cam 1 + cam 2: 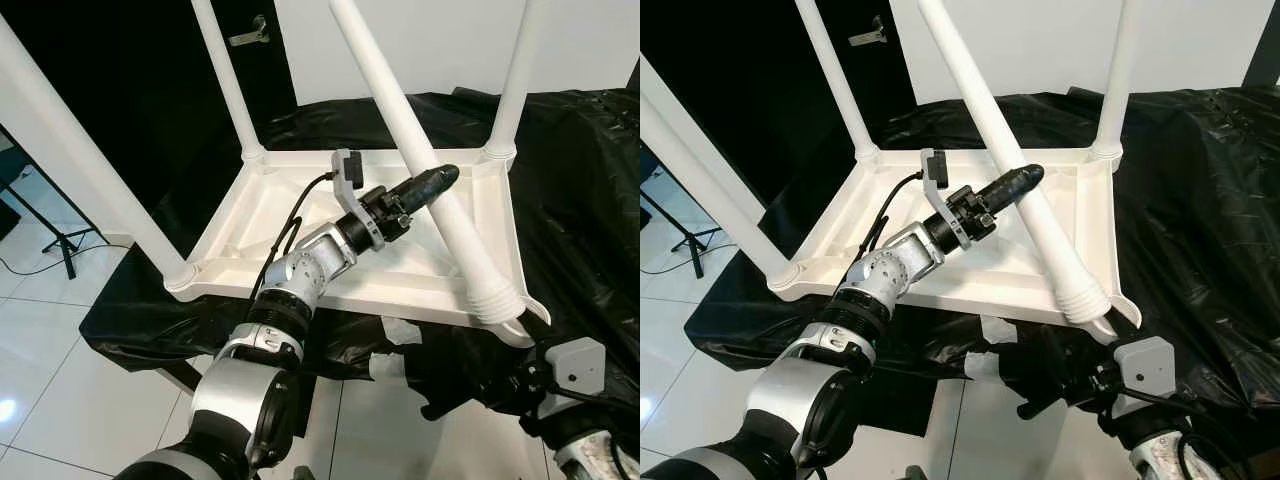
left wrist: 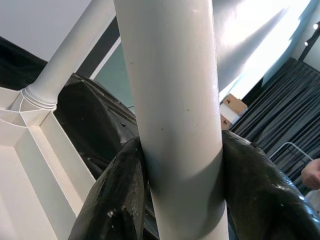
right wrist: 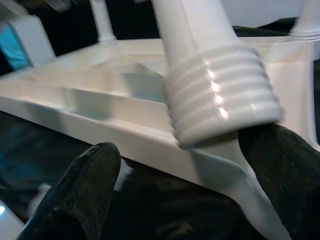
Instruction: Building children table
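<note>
A white children's table (image 1: 300, 285) lies upside down on a black-draped surface. Three white legs stand in its corners: back left (image 1: 225, 80), back right (image 1: 520, 70) and near left (image 1: 80, 150). The fourth leg (image 1: 400, 110) leans tilted, its threaded end (image 1: 492, 295) in the air just over the near right corner (image 3: 235, 165). My left gripper (image 1: 438, 183) is shut on this loose leg (image 2: 175, 100) partway up. Just below that corner, my right gripper (image 3: 185, 175) is open, with one finger (image 3: 90, 185) on each side of it and the threaded end (image 3: 220, 100) above.
Black plastic sheeting (image 1: 580, 180) covers the support and hangs over its front edge. White tiled floor (image 1: 60, 380) lies to the left, with a tripod stand (image 1: 60, 240) on it. A dark door with a handle (image 1: 248, 35) is behind. A person's hand (image 2: 312, 172) shows far off.
</note>
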{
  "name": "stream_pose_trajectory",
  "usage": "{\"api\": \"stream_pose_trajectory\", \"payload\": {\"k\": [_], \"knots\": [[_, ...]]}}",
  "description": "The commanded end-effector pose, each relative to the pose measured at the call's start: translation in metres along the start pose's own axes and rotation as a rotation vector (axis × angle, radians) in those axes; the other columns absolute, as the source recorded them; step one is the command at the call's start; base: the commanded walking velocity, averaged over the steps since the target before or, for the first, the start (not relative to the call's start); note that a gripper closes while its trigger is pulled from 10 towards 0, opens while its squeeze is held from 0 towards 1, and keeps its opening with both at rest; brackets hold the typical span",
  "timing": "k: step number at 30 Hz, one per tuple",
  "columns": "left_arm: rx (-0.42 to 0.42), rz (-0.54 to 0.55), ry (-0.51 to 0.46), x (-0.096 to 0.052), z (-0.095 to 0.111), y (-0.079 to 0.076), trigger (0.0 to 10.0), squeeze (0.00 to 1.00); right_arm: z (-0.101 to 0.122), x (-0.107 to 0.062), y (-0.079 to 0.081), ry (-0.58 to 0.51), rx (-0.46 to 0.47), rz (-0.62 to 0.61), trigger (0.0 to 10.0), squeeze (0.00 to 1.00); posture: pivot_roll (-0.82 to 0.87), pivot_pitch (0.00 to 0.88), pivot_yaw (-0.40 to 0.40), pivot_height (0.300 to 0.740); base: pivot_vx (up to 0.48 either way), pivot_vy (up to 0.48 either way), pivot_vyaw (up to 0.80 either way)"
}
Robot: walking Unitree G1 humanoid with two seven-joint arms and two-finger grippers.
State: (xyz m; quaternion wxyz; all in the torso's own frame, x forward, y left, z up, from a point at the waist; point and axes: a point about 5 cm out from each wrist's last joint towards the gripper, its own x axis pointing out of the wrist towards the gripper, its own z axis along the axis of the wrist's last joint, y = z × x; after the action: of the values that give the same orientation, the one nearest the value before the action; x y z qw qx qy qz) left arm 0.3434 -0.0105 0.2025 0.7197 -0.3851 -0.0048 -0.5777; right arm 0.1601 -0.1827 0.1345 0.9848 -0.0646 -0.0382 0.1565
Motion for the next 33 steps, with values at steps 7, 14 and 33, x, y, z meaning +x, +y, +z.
{"api": "stream_pose_trajectory", "payload": {"k": [7,14,33], "knots": [[-0.017,-0.194,0.004,0.018,-0.018,-0.019,0.0,0.0,0.034,0.013,-0.002,-0.093,0.057,0.071,10.0,0.0,-0.11,0.0,0.13,0.74,0.0,0.0,0.0],[0.005,-0.182,0.004,0.016,-0.016,-0.017,0.0,0.0,0.036,0.021,-0.012,-0.073,0.094,0.077,10.0,0.0,-0.09,0.0,0.117,0.74,0.0,0.0,0.0],[0.037,-0.189,0.037,0.016,-0.022,-0.017,0.0,0.0,0.035,-0.015,0.007,0.086,0.14,0.188,10.0,0.0,-0.13,0.0,0.13,0.74,0.0,0.0,0.0]]}}
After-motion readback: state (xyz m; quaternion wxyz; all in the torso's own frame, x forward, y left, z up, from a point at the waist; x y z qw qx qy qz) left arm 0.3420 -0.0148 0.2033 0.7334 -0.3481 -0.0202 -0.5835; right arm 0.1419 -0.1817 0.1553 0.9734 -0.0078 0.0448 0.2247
